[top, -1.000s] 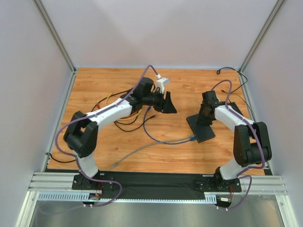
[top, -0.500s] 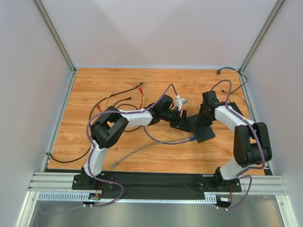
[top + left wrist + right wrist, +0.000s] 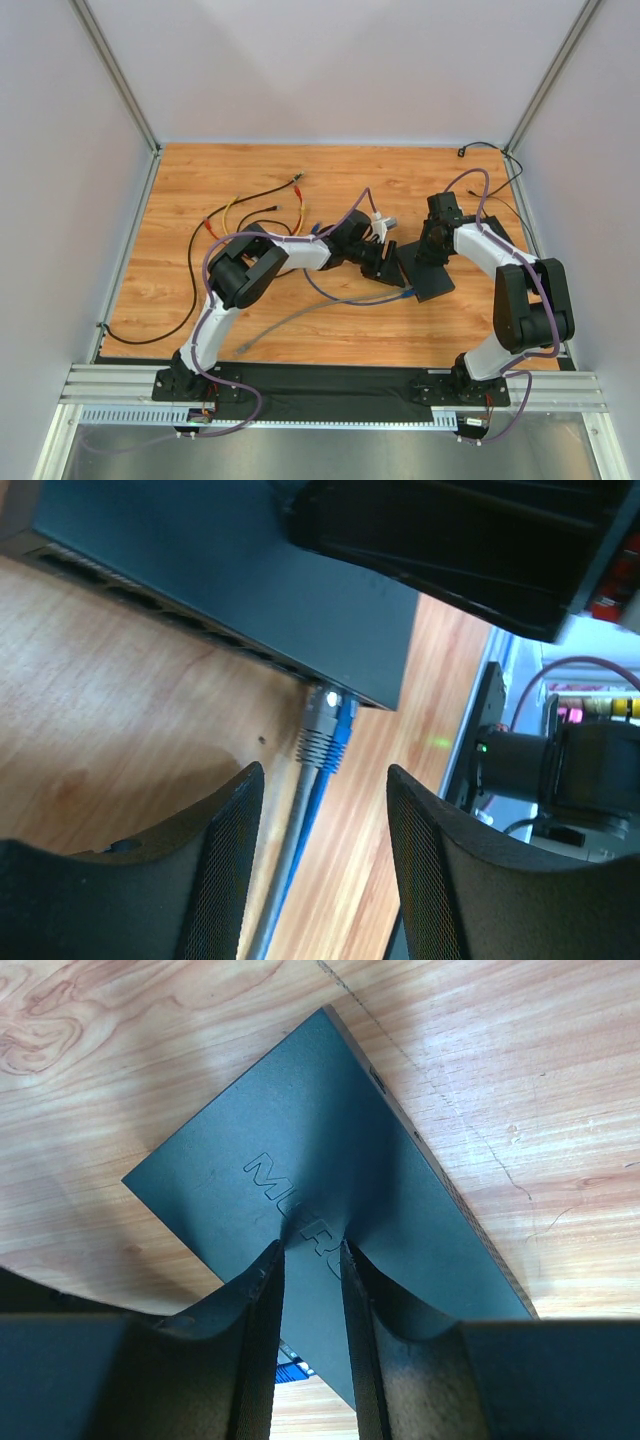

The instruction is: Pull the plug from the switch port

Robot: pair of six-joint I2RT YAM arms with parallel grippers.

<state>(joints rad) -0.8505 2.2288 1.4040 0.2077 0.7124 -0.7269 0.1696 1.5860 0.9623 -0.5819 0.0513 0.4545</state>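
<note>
Flat black rectangular switch box point(image 3: 424, 268) lies right of centre on wood-grain tabletop point(image 3: 200, 180), white walls around. Grey plug point(image 3: 319, 723) and blue plug point(image 3: 340, 732) seated; port itself hidden. Left gripper point(image 3: 322, 860) spread, empty. Right gripper point(image 3: 310, 1260) rests on the box.

You've got a wood-grain table point(image 3: 400, 330) boxed in by plain white walls point(image 3: 340, 70) on three sides, aluminium posts point(image 3: 118, 80) at the far corners, even diffuse lighting.
</note>
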